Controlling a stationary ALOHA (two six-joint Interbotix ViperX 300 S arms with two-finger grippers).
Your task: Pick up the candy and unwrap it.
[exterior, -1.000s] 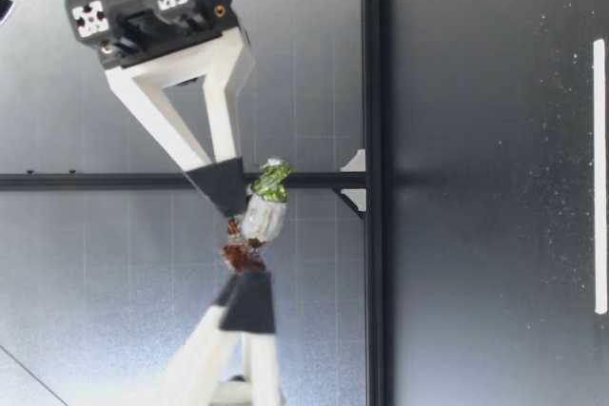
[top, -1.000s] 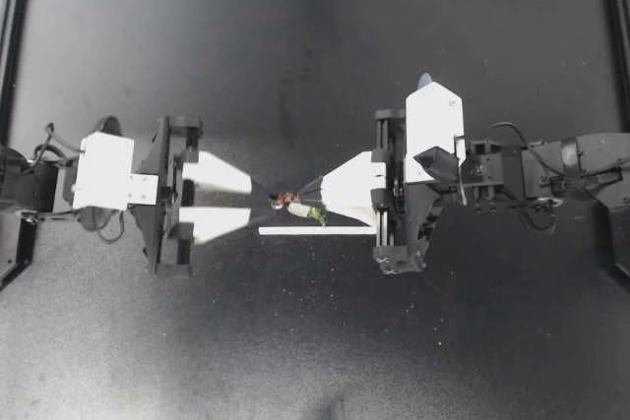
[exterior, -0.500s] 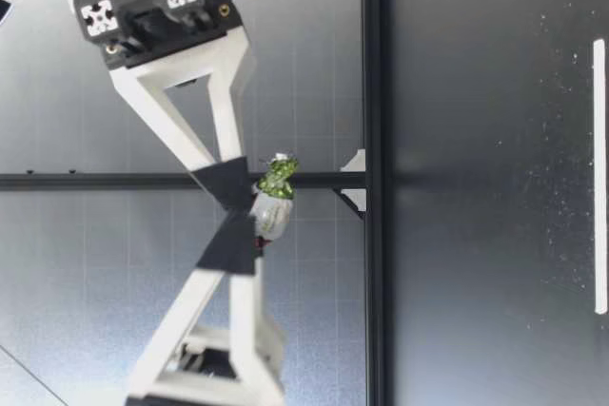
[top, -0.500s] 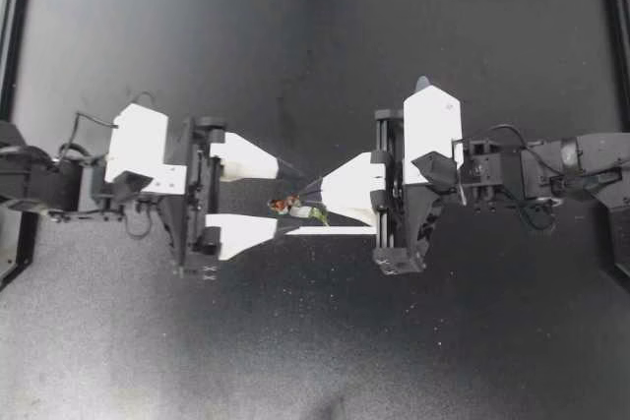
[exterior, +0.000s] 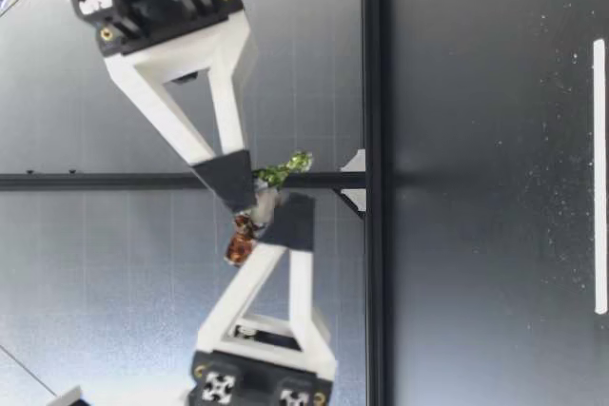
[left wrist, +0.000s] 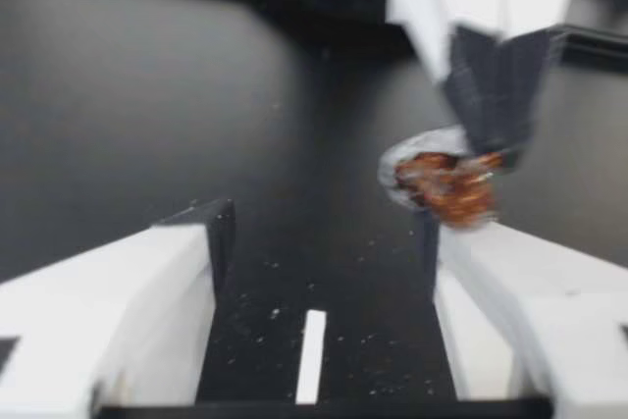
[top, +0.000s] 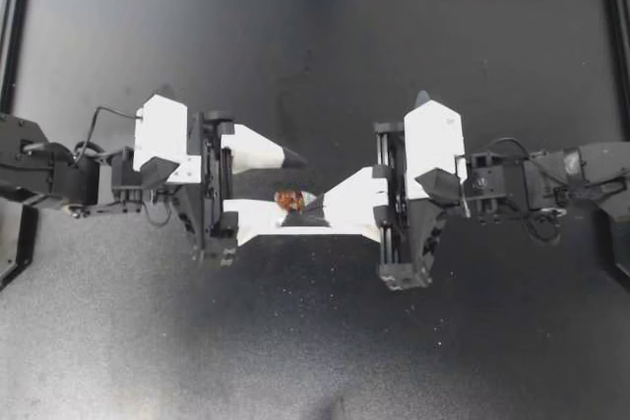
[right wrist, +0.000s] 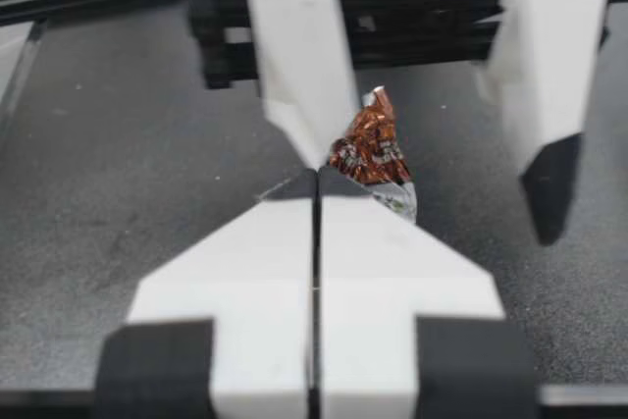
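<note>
From above you see only the brown end of the candy [top: 288, 200]; the rest hides under the fingertips. The right gripper [top: 314, 206] slopes down with its fingers pinched together on the wrapper, holding it above the table [top: 315, 46]. The left gripper [top: 297, 187] faces it, spread wide, with one finger just beside the candy. You cannot tell whether that finger touches it.

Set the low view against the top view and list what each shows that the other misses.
Only the low view: the candy has a green twisted end and hangs clear above the table. Only the top view: both arms extending in from opposite sides behind the left gripper and right gripper. Both: right gripper shut on the candy, left gripper open at its brown end.
</note>
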